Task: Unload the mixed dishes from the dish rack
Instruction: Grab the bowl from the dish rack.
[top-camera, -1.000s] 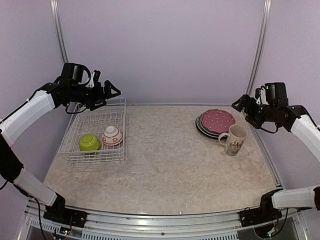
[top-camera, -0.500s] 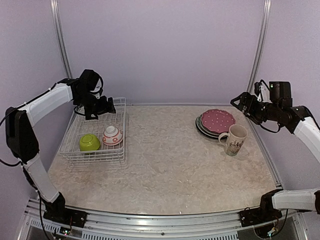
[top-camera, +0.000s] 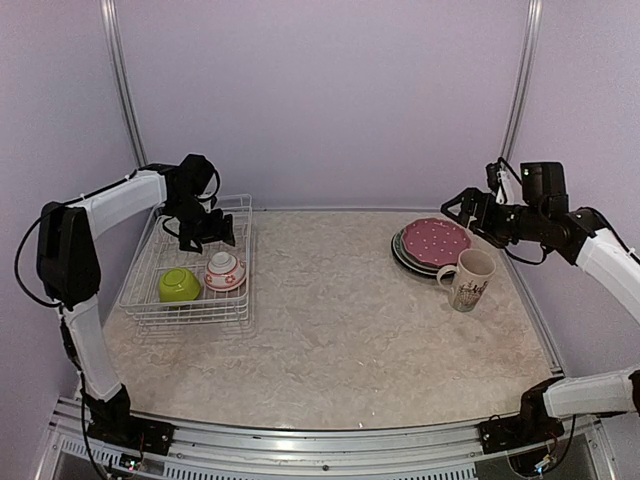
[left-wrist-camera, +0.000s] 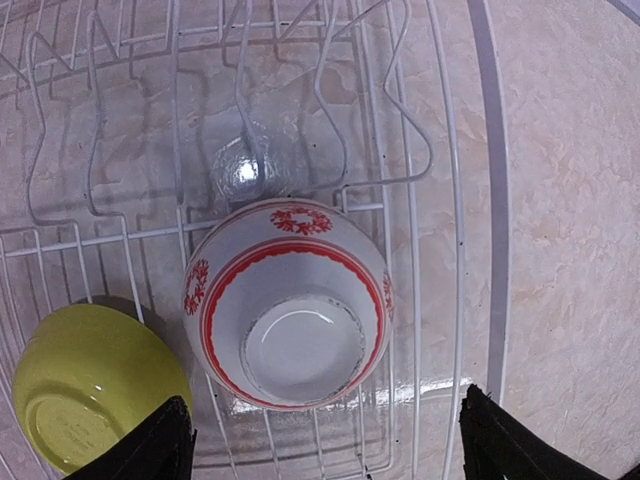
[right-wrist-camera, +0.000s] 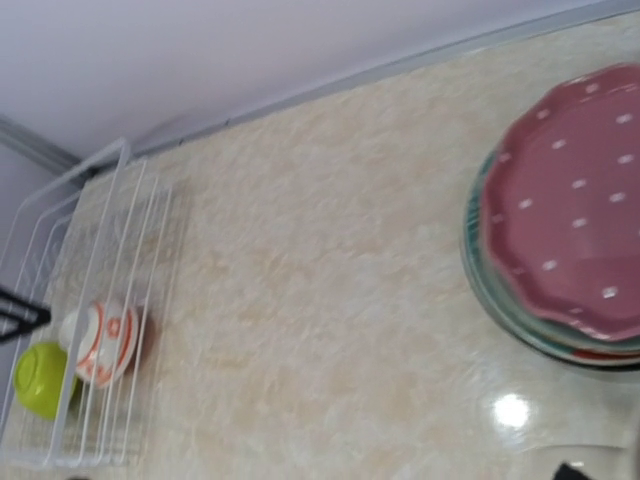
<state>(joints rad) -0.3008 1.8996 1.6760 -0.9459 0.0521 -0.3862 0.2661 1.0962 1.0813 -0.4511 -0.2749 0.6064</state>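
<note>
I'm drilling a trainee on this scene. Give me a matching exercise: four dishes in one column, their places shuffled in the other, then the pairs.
1. lime-green bowl
2. white-and-red bowl
3. mug
4. pink polka-dot plate

A. top of the plate stack
B. in the dish rack, right-hand bowl
C. upright on the table, beside the stack
D. in the dish rack, left-hand bowl

Pairs: 1-D, 2-B, 3-C, 4-A

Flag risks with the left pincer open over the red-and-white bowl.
The red-and-white bowl lies upside down; the open left pincer may slip off its rounded wall.
The lime bowl sits tight beside it; a finger could knock it.
Dish rack wires close on the other side could snag a finger.
</note>
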